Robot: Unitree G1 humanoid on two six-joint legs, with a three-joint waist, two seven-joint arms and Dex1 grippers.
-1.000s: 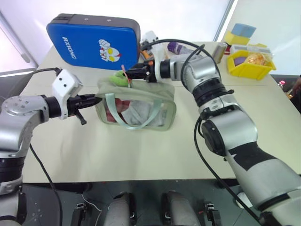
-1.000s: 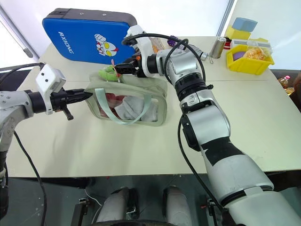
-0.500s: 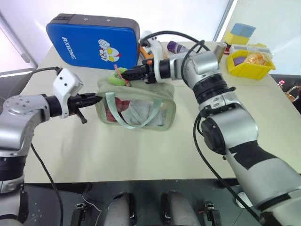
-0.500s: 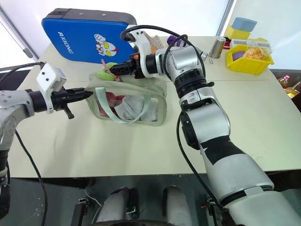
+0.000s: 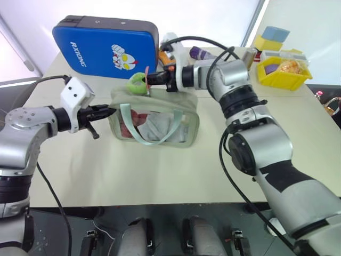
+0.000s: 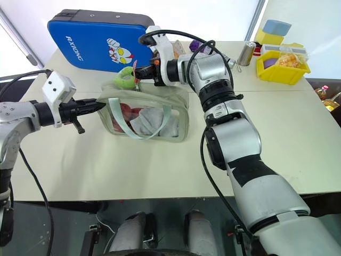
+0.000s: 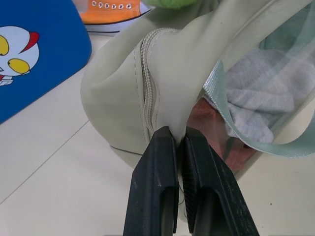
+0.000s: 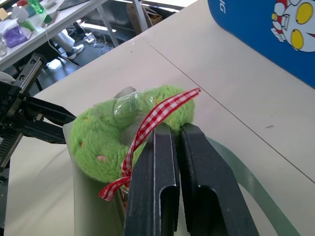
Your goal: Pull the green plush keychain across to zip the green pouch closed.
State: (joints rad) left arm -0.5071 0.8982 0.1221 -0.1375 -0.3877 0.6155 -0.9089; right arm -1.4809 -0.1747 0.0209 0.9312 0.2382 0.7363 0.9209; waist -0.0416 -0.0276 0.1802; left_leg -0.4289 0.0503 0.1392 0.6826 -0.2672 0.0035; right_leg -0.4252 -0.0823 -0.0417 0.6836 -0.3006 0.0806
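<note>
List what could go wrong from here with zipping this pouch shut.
1. The right hand is shut on the green plush keychain at its fuzzy rim and checked ribbon; soft plush could slip out under pull.
2. The left hand pinches only a fold of the green pouch end; it may tear free, and the pouch would slide along.
3. The strap handle hangs loose and could snag.

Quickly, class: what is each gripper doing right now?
Left gripper: shut on the green pouch's end fabric.
Right gripper: shut on the green plush keychain, at its checked ribbon.
</note>
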